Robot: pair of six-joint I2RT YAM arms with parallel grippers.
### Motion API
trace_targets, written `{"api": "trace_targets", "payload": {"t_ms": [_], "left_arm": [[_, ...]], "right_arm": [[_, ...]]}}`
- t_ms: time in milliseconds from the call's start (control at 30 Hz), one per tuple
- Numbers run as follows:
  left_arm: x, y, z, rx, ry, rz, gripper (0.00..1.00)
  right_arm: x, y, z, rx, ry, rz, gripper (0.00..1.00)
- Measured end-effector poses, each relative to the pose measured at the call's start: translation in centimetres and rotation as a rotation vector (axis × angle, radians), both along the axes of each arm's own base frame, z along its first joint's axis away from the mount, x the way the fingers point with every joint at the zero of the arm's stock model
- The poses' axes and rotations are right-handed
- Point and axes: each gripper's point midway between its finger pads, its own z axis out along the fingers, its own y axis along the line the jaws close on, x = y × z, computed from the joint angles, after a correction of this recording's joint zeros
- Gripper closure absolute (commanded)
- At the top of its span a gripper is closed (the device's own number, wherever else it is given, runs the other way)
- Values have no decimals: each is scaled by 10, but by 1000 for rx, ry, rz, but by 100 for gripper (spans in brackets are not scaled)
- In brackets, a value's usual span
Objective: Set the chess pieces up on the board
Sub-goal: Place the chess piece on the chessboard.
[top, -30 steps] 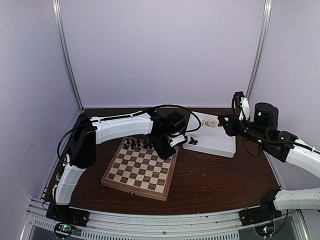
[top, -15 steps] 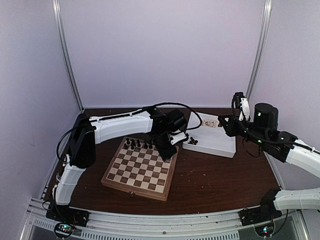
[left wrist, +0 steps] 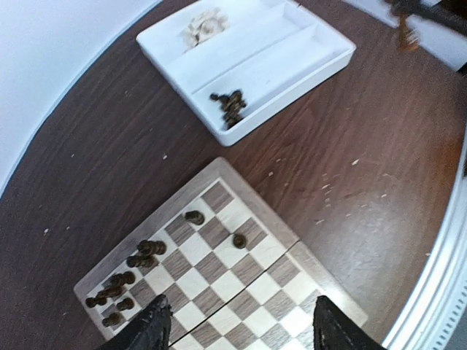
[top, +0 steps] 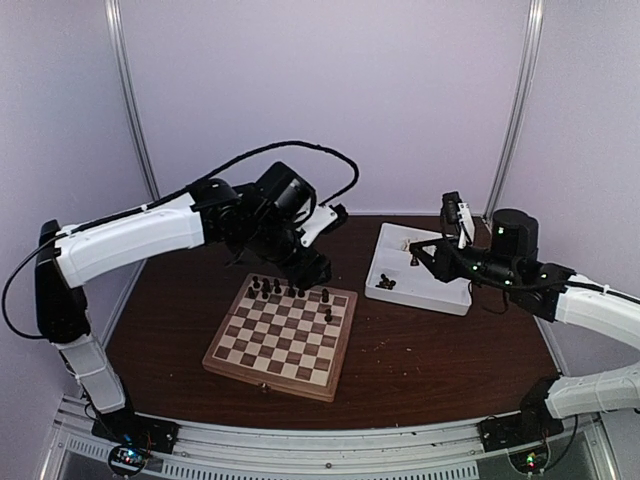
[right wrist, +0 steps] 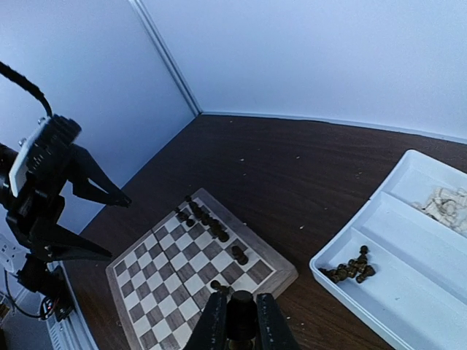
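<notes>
Sweeping the left arm (top: 130, 235) low over the board (top: 285, 350) looks like the gravest hazard. The board seems to lie loose on the table (top: 430, 360), so a brush from that long white link could shove it askew.

The white tray (top: 440, 290) sits off the board's far right corner, and a nudge there could spill its heap of dark spares (left wrist: 230, 106).

The left gripper (left wrist: 237, 324) hangs above the board's far half, its fingers spread apart with nothing between them. Lowered among the chess pieces (top: 275, 288) ranked along the board's far edge, those wide tips could clip a neighbour and topple the row.

The right gripper (right wrist: 239, 321) is beyond the board's right edge, over the tray, with its fingers clamped on one dark piece (top: 415, 260). A small turned figure pinched this way may twist or slip, or land tilted on its square. If both arms make for the board's far right squares together, they could collide.

Most exposed are two loners (left wrist: 239, 240) standing apart near the board's far right corner.
</notes>
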Motion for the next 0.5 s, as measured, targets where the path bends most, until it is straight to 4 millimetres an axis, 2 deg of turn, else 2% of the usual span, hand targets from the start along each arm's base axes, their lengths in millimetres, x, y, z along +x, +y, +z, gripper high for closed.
{"api": "trace_targets", "payload": {"t_ms": [100,233,367,500], "left_arm": [[-22,-6,20,-181,35,-57,32],[-46,-20,28,-365,100,-140,33],[-55,-36,34,-481,138,-196,37],[-59,-49,53,-592,132,-247,44]], "right_arm": [[-4,20,-1,52,17,95,89],[-13,43,11,133,4,183,89],[-27,62,31,218,-21,258,89],[-41,77,49,283,-45,318,89]]}}
